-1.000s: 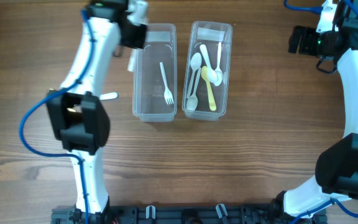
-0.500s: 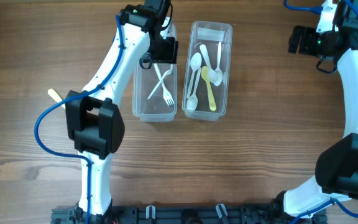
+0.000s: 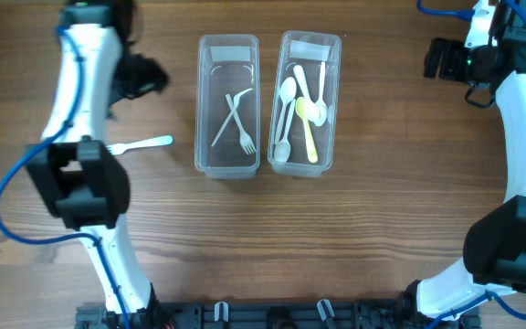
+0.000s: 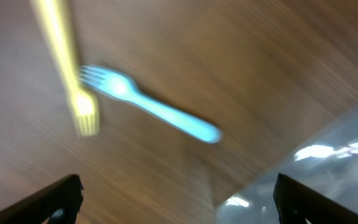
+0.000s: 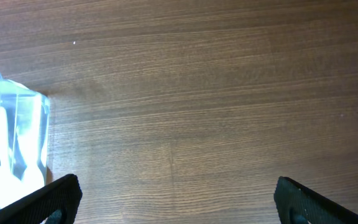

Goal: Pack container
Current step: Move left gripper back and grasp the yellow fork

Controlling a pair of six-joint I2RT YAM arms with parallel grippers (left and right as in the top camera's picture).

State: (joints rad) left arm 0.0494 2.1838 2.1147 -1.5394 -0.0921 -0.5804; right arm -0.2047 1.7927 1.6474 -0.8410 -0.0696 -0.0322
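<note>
Two clear containers stand side by side. In the left container (image 3: pixel 205 110) two white forks (image 3: pixel 231 119) lie crossed. Several white spoons and a yellow one (image 3: pixel 310 132) fill the right container (image 3: pixel 334 100). My left gripper (image 3: pixel 144 76) hovers open and empty over the table, left of the containers. Its blurred wrist view shows the left gripper (image 4: pixel 179 208) above bare wood, with a pale blue fork (image 4: pixel 151 106), a yellow fork (image 4: pixel 61 56) and a container corner (image 4: pixel 303 168). That pale fork (image 3: pixel 144 143) lies loose on the table. My right gripper (image 3: pixel 441 59) is open at the far right.
In the right wrist view the right gripper (image 5: pixel 179 199) hangs over bare wood, with a corner of the right container (image 5: pixel 11 149) at the left edge. The arm bases stand along the table's front edge.
My left gripper swung over the left container, opened and let a second white fork fall in, then moved left, away from the containers. The right arm has not moved.
</note>
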